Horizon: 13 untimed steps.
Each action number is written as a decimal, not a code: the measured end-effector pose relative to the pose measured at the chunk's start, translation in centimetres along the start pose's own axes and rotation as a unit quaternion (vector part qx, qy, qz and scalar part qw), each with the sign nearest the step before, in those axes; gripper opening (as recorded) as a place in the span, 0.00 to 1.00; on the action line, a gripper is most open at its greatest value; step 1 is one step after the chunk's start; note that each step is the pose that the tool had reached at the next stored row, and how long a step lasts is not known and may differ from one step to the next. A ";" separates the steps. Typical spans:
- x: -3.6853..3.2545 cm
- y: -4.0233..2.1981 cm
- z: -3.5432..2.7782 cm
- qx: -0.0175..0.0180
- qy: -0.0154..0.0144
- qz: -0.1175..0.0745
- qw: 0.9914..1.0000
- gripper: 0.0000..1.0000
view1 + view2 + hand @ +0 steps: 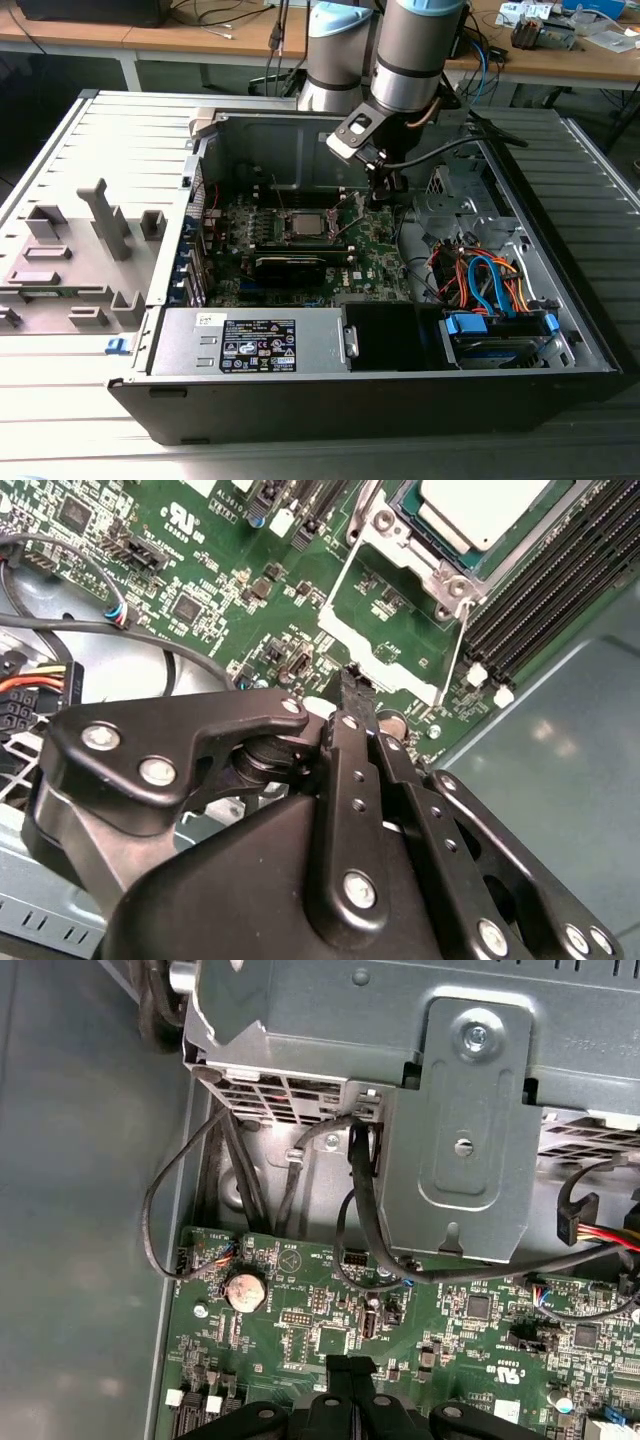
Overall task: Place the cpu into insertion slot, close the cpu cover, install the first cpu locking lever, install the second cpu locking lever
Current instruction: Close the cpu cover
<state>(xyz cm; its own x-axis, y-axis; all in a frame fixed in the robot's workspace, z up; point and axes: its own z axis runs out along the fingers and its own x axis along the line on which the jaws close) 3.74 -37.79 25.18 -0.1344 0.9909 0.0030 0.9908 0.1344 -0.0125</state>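
Gripper [352, 683] is hanging low over the motherboard [215, 555], its jaws pressed together with nothing between them. Its tip is sitting just beside the free edge of the raised cpu cover. The cpu [480, 505] is lying in the insertion slot [286, 226], and the cpu cover [400, 545] is looking open, its silver frame standing up off the chip. Judging by that, closing the cpu cover is what is going on now. To do it well, the joined tips should be pressing on the open cover near its free edge and guiding it over and down onto the cpu. They should also be staying clear of the black memory slots [560, 570] alongside, since so thin an edge is likely to be slipping off a blunt tip.
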 end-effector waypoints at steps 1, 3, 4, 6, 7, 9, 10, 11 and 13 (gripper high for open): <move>0.01 -0.01 0.05 0.005 0.000 0.000 1.000 0.11; 0.01 -0.03 0.07 0.009 -0.002 0.000 1.000 0.11; 0.03 -0.12 0.09 0.010 -0.004 0.000 1.000 0.11; 0.08 -0.49 0.09 0.010 -0.004 0.000 1.000 0.11; 0.10 -0.60 0.09 0.010 -0.004 0.000 1.000 0.11; 0.10 -0.61 0.09 0.010 -0.004 0.000 1.000 0.11; 0.10 -0.61 0.09 0.010 -0.004 0.000 1.000 0.11; 0.10 -0.61 0.09 0.010 -0.004 0.000 1.000 0.11; 0.11 -0.67 0.09 0.010 -0.004 0.000 1.000 0.11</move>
<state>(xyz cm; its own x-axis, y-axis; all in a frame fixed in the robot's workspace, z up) 3.06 -37.77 25.09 -0.1340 0.9910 -0.0052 0.9905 0.1338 -0.0328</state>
